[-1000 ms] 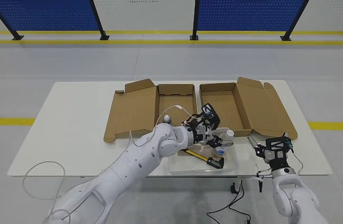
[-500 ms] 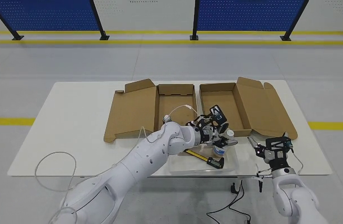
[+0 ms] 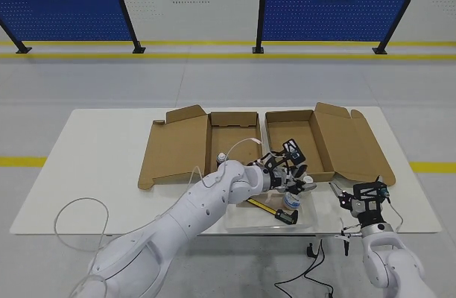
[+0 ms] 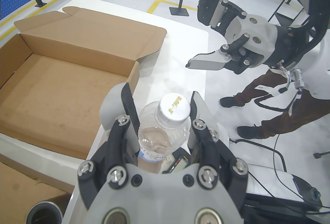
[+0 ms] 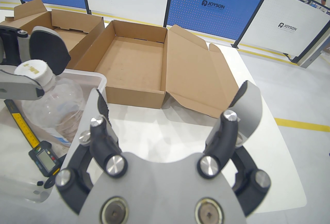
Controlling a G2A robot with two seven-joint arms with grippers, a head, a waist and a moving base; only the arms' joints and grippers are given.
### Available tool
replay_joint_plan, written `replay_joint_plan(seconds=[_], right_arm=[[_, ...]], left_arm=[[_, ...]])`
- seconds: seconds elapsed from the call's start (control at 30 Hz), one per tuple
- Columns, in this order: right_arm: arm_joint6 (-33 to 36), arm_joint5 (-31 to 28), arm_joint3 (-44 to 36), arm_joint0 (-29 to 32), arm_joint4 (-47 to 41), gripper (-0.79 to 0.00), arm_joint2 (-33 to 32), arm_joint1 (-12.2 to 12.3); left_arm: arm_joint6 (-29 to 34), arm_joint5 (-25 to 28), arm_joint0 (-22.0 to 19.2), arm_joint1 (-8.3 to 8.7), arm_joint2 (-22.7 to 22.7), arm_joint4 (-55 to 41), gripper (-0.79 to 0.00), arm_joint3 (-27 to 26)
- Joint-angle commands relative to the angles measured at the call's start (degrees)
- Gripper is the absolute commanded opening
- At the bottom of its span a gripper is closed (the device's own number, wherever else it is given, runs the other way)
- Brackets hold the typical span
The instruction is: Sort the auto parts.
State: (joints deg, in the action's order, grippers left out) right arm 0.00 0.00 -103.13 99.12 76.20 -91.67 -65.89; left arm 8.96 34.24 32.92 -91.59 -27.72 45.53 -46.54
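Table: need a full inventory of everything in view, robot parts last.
table: 1, white, under everything
boxes: 2, brown, open, side by side mid-table
tray: 1, clear, near edge, in front of the boxes
bottle: 1, clear with white cap, in tray
caliper: 1, yellow and black, in tray beside bottle
barriers: several, blue and white, on floor beyond table
left end effector: 1, grey and black, closing on bottle's neck
right end effector: 1, grey and black, open, at table's near edge

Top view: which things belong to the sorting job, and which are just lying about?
Job: bottle, caliper, clear tray, left cardboard box, right cardboard box, left gripper at the bottle.
Lying about: blue barriers, floor cable.
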Motion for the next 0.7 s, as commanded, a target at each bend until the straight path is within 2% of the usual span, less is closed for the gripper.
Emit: replay_joint_plan(seconds=[0.0,0.17,0.37,0.5,0.57,0.67], right_arm=[[0.0,0.0,0.0,0.0,0.0,0.0,0.0,0.0],[0.0,0.0,0.0,0.0,0.0,0.0,0.0,0.0],[0.0,0.0,0.0,0.0,0.0,0.0,0.0,0.0],[0.0,0.0,0.0,0.0,0.0,0.0,0.0,0.0],[0.0,0.0,0.0,0.0,0.0,0.0,0.0,0.0],[0.0,0.0,0.0,0.0,0.0,0.0,0.0,0.0]], left_arm=[[0.1,0.1,-0.1,-0.27,-0.1,0.3,-0.345,0.4],[0.1,0.2,-0.2,-0.83,-0.4,1.2,-0.357,1.2],[0.3,0.5,-0.3,-1.35,-0.9,2.0,-0.44,2.0],[0.4,0.5,-0.3,-1.57,-1.3,3.0,-0.616,2.3],[0.4,0.6,-0.3,-1.63,-1.5,3.4,-0.785,2.4],[0.3,0.7,-0.3,-1.63,-1.9,4.4,-0.785,2.4]])
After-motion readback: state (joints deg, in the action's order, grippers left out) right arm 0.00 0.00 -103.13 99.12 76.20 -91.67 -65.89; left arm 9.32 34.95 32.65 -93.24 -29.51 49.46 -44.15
